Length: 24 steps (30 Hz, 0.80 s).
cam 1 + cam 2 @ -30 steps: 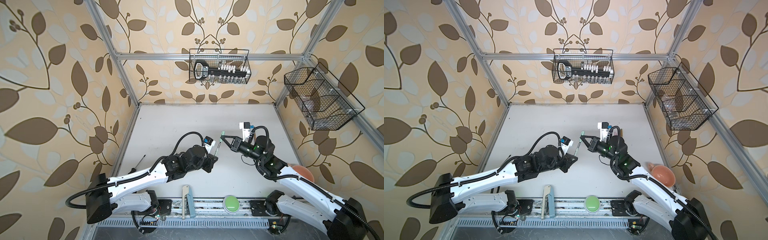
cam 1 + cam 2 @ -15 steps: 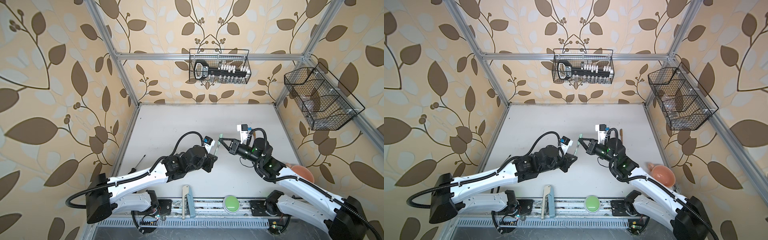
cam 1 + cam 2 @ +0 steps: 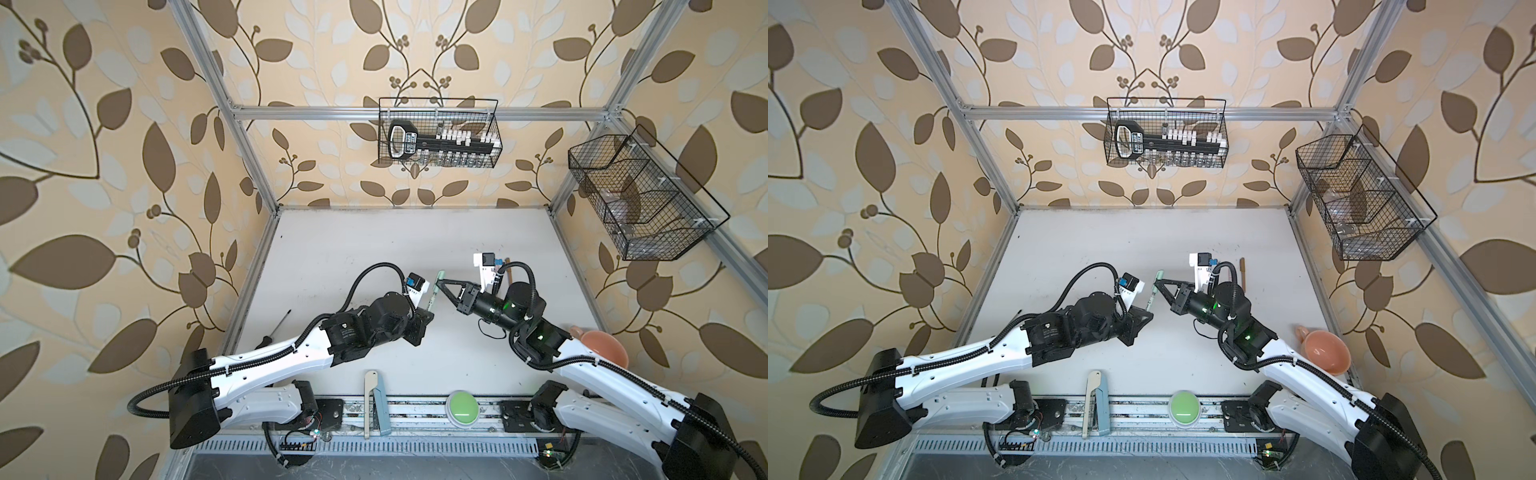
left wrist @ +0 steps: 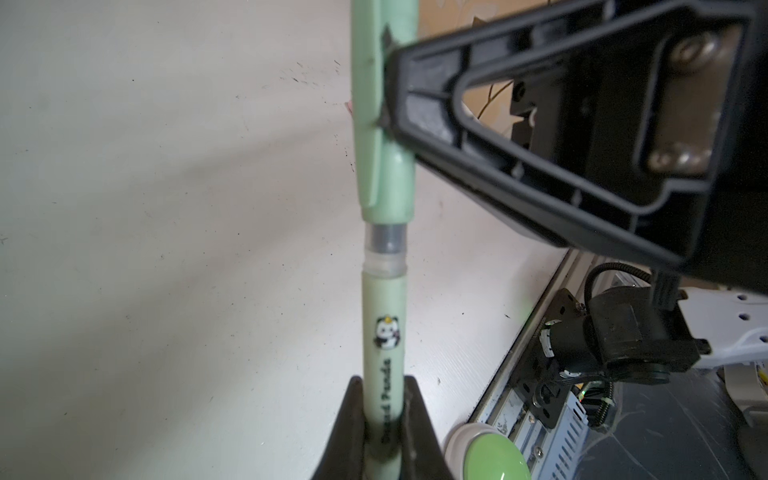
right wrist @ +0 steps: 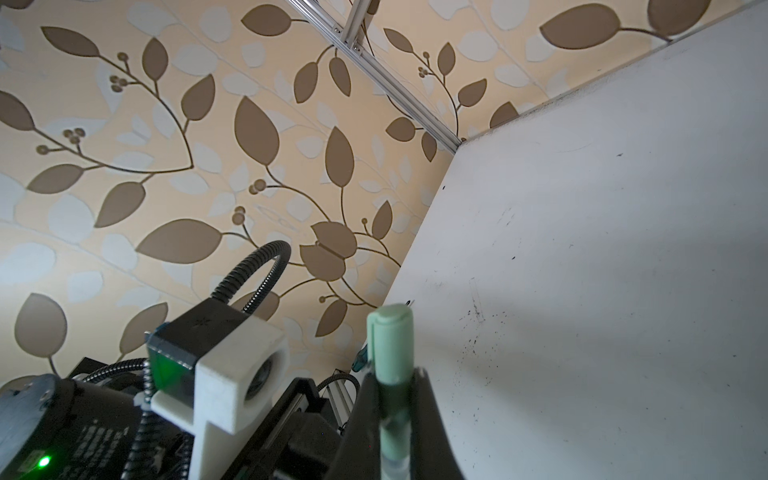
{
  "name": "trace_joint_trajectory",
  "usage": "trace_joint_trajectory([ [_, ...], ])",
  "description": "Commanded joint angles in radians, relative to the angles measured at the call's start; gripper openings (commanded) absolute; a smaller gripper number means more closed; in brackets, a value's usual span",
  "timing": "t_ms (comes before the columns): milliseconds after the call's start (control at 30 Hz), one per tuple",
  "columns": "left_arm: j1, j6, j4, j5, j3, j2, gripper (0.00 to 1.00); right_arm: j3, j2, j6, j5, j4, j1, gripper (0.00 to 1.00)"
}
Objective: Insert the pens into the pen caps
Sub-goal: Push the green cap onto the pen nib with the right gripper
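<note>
Near the centre of both top views, the left gripper [image 3: 428,311] is clamping the lower barrel of the pale green pen [image 3: 433,296], holding it clear of the white table [image 3: 332,249]. The right gripper [image 5: 392,395] is pinching the green pen cap [image 5: 390,340], which is sitting over the pen's tip with a clear-and-grey band showing below its rim

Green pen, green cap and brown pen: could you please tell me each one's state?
green pen: clamped in left tool, tip inside green cap, grey collar exposed.
green cap: clamped in right tool, partly over green pen.
brown pen: lying on table.
</note>
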Motion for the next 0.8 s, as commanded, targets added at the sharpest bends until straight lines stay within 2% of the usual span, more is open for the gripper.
trace_joint_trajectory([
  [0, 0.000, 0.025, 0.021, -0.046, 0.041, -0.027, 0.00, 0.001, -0.010, -0.030, 0.005, -0.042, 0.007, 0.14],
  [67, 0.001, 0.025, 0.019, -0.042, 0.043, -0.022, 0.00, 0.026, -0.017, -0.057, 0.004, -0.083, 0.006, 0.22],
  [167, 0.000, 0.022, 0.018, -0.036, 0.042, -0.014, 0.00, 0.073, -0.025, -0.101, -0.013, -0.144, 0.000, 0.28],
  [333, 0.001, 0.014, 0.009, -0.030, 0.040, -0.007, 0.00, 0.101, -0.047, -0.099, -0.081, -0.170, -0.058, 0.42],
  [533, 0.001, 0.013, 0.014, -0.017, 0.029, -0.015, 0.00, 0.100, -0.047, -0.054, -0.206, -0.121, -0.163, 0.48],
  [767, 0.001, 0.011, 0.013, -0.015, 0.034, -0.013, 0.00, 0.172, 0.055, -0.095, -0.313, -0.141, -0.162, 0.48],
])
